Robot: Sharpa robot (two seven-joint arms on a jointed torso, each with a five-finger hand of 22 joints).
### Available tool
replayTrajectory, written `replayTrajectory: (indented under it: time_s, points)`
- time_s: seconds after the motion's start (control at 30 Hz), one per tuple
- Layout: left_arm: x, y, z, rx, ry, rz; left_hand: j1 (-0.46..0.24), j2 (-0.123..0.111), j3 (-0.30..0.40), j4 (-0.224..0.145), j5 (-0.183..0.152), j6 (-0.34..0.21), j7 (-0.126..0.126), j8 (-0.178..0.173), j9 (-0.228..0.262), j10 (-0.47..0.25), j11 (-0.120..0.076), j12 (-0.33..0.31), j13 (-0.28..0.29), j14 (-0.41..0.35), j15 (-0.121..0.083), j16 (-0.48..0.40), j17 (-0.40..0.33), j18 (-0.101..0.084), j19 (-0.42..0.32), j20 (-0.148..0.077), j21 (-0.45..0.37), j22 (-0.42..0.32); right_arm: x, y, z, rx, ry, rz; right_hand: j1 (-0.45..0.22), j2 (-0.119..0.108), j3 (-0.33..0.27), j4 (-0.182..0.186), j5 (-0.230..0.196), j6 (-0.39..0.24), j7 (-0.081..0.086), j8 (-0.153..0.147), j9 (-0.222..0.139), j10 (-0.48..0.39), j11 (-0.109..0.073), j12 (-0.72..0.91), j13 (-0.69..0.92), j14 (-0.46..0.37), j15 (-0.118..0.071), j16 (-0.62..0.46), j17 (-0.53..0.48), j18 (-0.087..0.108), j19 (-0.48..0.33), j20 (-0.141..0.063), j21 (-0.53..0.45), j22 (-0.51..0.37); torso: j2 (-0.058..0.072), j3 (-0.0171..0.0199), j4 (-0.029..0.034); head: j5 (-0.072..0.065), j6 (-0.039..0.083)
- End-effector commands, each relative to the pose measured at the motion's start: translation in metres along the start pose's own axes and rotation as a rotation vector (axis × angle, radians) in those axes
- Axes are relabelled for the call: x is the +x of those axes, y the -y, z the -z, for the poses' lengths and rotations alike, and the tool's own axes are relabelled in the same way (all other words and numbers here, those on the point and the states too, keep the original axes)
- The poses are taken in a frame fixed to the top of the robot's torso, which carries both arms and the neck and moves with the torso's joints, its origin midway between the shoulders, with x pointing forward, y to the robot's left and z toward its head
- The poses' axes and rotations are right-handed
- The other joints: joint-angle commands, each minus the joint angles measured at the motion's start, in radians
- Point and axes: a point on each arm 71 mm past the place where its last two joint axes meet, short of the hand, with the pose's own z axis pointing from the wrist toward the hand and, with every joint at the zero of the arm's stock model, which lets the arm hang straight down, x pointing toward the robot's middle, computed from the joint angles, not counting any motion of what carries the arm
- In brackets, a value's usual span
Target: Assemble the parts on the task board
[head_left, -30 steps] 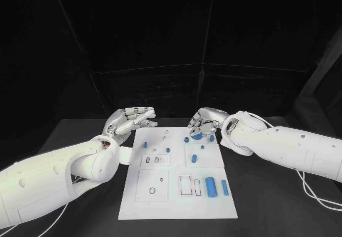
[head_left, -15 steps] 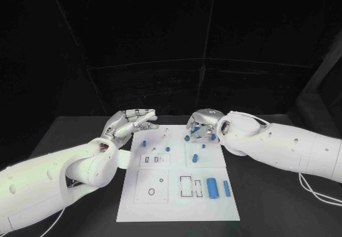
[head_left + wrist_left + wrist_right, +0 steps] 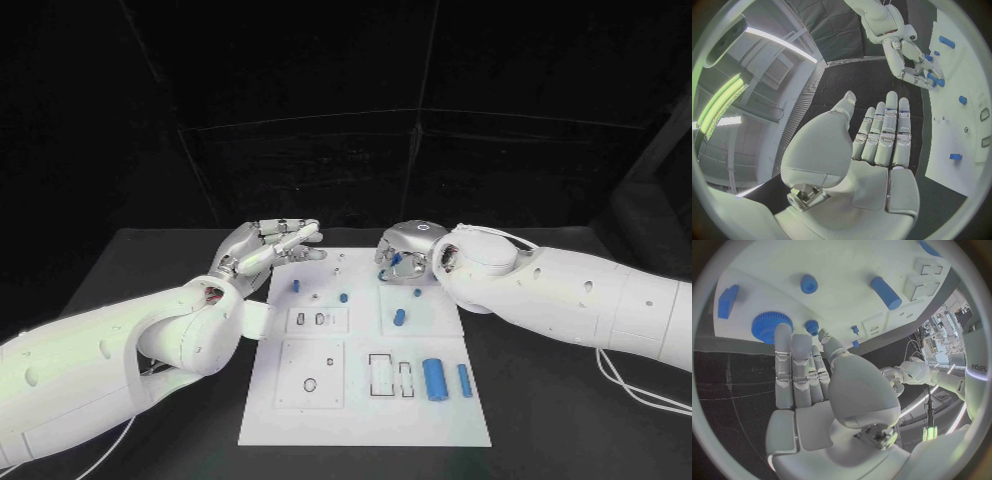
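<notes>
Task board [image 3: 361, 420] lying mid-counter [image 3: 159, 270], white. Right hand [image 3: 404, 255] hovering over far right corner, fingers [image 3: 792, 365] straight, side by side, gripping nothing; blue gear [image 3: 768, 326] just past fingertips. Left hand [image 3: 267, 245] idling off far left corner, fingers [image 3: 889, 130] extended, empty. Progress looking early: small blue parts [image 3: 296, 286] standing in far slots, two cylinders [image 3: 434, 379] lying loose near right edge, several outlined recesses unfilled. Gear hiding under right hand in head view; seating hard to judge.
</notes>
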Motion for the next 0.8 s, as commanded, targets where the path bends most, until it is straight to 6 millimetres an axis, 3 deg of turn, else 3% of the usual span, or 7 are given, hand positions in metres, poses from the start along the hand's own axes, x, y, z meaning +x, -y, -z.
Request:
replayTrajectory:
  time_s: [0.03,0.3,0.4,0.57,0.8]
  points:
    - [0.0023,0.0017,-0.0008,0.001,-0.024,0.013,0.002,0.010,-0.008,-0.001,-0.002,0.004,0.006,-0.006,-0.001,0.007,0.003,-0.004,-0.001,-0.006,0.001,-0.003,0.002,0.015,0.009,0.000,-0.006,-0.002,-0.0003,-0.0007,-0.0013,-0.009,-0.018,0.021,-0.003,-0.010,0.013,0.003,0.005,0.010,-0.001,0.003,0.000,0.006,0.003,-0.005,-0.002,0.006,-0.003,0.015,0.015,0.004,0.003,0.002,0.017,0.017,0.007,0.0014,0.0024,-0.001,0.001]
    - [0.0005,0.0023,-0.0022,0.001,-0.022,0.011,0.003,0.012,-0.008,-0.002,-0.002,0.005,0.006,-0.006,-0.001,0.007,0.003,-0.005,-0.001,-0.007,0.001,-0.003,0.002,0.015,0.009,0.000,-0.007,-0.002,0.0020,0.0002,-0.0049,-0.001,-0.042,0.025,-0.007,-0.018,0.053,0.017,0.004,0.027,-0.001,0.003,0.000,0.015,0.002,-0.007,-0.002,0.009,-0.002,0.089,0.090,-0.006,0.018,0.004,0.090,0.102,0.012,0.0024,0.0049,-0.005,-0.001]
    - [-0.0003,0.0022,-0.0028,0.000,-0.022,0.010,0.005,0.014,-0.008,-0.003,-0.002,0.005,0.006,-0.006,-0.001,0.008,0.003,-0.005,-0.001,-0.007,0.001,-0.003,0.003,0.015,0.010,0.000,-0.008,-0.003,0.0030,0.0012,-0.0052,0.007,-0.055,0.027,-0.007,-0.022,0.067,0.020,0.006,0.033,-0.001,0.003,0.000,0.021,0.001,-0.007,-0.002,0.010,-0.003,0.110,0.111,-0.009,0.023,0.004,0.111,0.125,0.014,0.0024,0.0053,-0.012,-0.001]
    - [-0.0010,0.0033,-0.0034,0.000,-0.024,0.010,0.005,0.014,-0.008,-0.003,-0.002,0.005,0.006,-0.006,-0.001,0.008,0.003,-0.005,-0.001,-0.007,0.001,-0.003,0.003,0.015,0.010,0.000,-0.008,-0.003,0.0039,0.0030,-0.0044,0.019,-0.069,0.029,-0.010,-0.033,0.089,0.027,0.007,0.037,-0.001,0.001,0.000,0.024,0.002,-0.008,-0.002,0.008,-0.003,0.131,0.131,-0.011,0.022,0.005,0.132,0.146,0.018,0.0033,0.0030,-0.008,0.001]
    - [-0.0014,0.0034,-0.0042,-0.002,-0.025,0.010,0.007,0.016,-0.009,-0.005,-0.002,0.005,0.006,-0.007,-0.001,0.008,0.003,-0.006,-0.001,-0.007,0.001,-0.003,0.005,0.015,0.011,0.000,-0.009,-0.003,0.0046,0.0036,-0.0053,0.024,-0.076,0.030,-0.010,-0.033,0.089,0.027,0.007,0.037,-0.001,0.001,0.000,0.024,0.002,-0.008,-0.002,0.008,-0.003,0.131,0.131,-0.011,0.022,0.005,0.132,0.146,0.020,0.0034,0.0050,-0.006,-0.001]
